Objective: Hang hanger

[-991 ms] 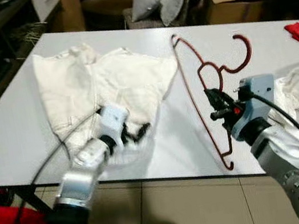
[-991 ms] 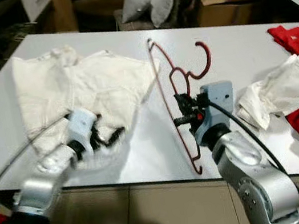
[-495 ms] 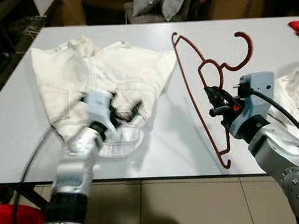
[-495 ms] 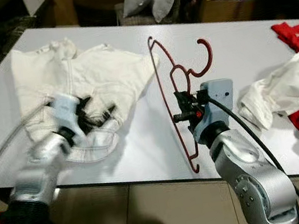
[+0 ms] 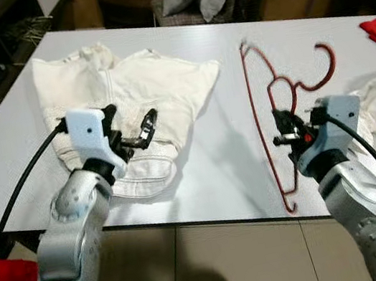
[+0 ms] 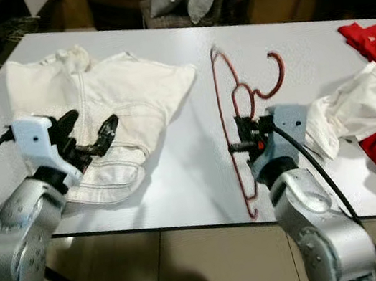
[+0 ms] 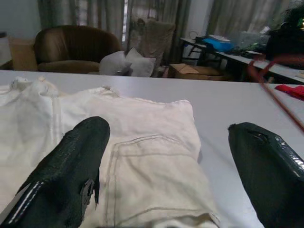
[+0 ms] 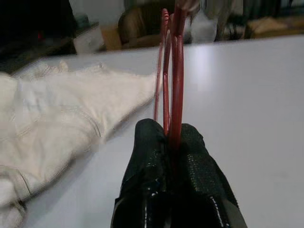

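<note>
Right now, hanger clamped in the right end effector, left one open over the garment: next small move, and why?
Probably move the left end effector, still open, up off the white garment and right towards the hanger. Its fingers are open just above the cloth, while the right end effector already grips the red hanger above the table.

I see a dark red hanger [image 5: 271, 118] held above the pale grey table [image 5: 222, 171], next to a cream-white garment [image 5: 130, 100] with plain stitched seams. Both grippers have black fingers [image 7: 71, 171] on silver arms, and bright red cloth [image 6: 367, 43] lies by another white garment [image 6: 358, 110].
</note>
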`<state>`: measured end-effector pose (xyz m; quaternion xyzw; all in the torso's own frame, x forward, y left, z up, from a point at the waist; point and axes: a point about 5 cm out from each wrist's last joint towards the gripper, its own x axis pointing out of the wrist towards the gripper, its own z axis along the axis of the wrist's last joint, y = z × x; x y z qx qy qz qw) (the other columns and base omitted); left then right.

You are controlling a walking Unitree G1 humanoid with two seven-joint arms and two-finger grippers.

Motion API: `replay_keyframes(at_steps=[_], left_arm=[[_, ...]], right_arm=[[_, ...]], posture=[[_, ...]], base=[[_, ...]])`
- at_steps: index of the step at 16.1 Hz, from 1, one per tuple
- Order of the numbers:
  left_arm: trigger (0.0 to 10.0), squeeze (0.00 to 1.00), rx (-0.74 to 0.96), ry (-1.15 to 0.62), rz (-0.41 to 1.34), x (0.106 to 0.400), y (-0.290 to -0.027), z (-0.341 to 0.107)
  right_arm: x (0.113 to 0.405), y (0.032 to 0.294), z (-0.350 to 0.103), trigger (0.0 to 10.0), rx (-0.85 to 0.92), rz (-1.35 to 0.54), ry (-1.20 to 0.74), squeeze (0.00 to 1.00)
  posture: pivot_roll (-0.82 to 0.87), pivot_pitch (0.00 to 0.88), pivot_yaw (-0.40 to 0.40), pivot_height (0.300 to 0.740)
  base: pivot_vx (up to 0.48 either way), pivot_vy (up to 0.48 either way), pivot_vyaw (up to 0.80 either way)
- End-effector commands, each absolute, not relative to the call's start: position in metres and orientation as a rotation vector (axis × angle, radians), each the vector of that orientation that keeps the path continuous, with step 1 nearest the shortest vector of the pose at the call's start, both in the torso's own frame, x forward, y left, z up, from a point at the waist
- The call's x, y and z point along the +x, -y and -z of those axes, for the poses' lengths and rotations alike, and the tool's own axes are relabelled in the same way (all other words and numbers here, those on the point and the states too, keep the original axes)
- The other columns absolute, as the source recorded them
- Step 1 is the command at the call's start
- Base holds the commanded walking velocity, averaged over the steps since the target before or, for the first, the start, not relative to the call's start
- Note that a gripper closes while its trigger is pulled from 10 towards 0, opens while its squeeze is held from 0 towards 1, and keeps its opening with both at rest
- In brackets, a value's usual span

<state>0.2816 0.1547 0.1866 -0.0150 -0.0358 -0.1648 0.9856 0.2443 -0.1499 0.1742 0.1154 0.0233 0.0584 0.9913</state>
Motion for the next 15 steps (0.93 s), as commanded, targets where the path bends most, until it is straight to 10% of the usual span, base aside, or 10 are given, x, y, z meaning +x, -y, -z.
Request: replay_keyframes(at_steps=[1, 7, 15], left_arm=[[10.0, 0.76, -0.015, 0.054, 0.314, 0.278, -0.151, -0.185], [10.0, 0.74, 0.002, 0.050, 0.360, 0.271, -0.135, -0.191], [10.0, 0.74, 0.028, 0.038, 0.382, 0.270, -0.131, -0.191]], right_arm=[[0.243, 0.149, -0.183, 10.0, 0.231, -0.118, 0.007, 0.00], [0.245, 0.150, -0.184, 10.0, 0.226, -0.047, 0.029, 0.00], [0.243, 0.150, -0.184, 10.0, 0.164, 0.001, 0.058, 0.00]], posture=[[0.04, 0.092, -0.053, 0.740], [0.04, 0.095, -0.045, 0.740], [0.03, 0.091, -0.029, 0.740]], base=[[0.000, 0.000, 0.00], [0.000, 0.000, 0.00], [0.000, -0.472, 0.00]])
